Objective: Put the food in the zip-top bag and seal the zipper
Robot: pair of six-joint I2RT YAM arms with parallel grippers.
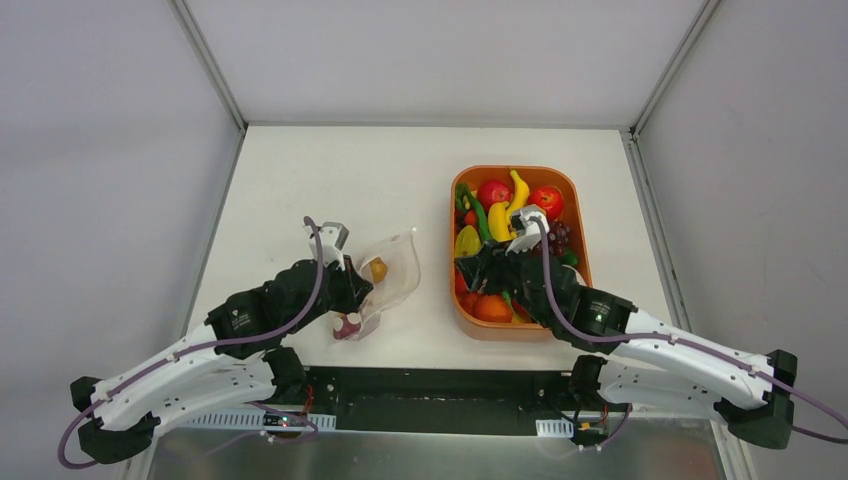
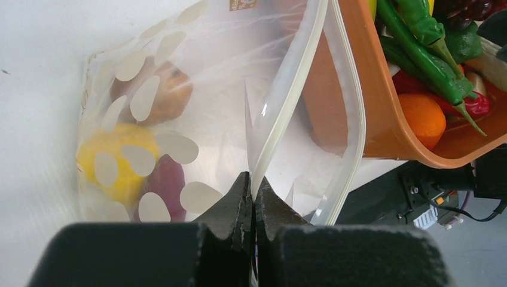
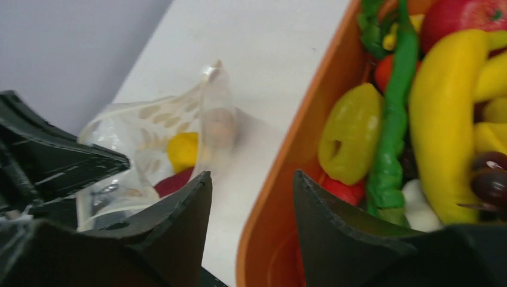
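Observation:
The zip-top bag point(image 1: 392, 272) lies on the white table left of the tray, with its mouth held apart. My left gripper point(image 2: 253, 179) is shut on one strip of the zipper point(image 2: 287, 101); the other strip point(image 2: 354, 119) bows away toward the tray. Inside the bag are a yellow lemon point(image 2: 113, 158), a brown-orange piece point(image 2: 173, 89) and a dark red piece point(image 2: 168, 186). My right gripper point(image 3: 251, 176) is open and holds nothing. Its fingers hover above the orange tray's left side point(image 3: 287, 179). More food fills the tray: a banana point(image 3: 445, 119), a green chili point(image 3: 394, 119) and a yellow-green pepper point(image 3: 353, 131).
The orange tray point(image 1: 575, 215) stands right of centre, piled with toy fruit and vegetables. Grey walls enclose the table on three sides. A black base rail point(image 1: 430, 385) with cables runs along the near edge between the arms.

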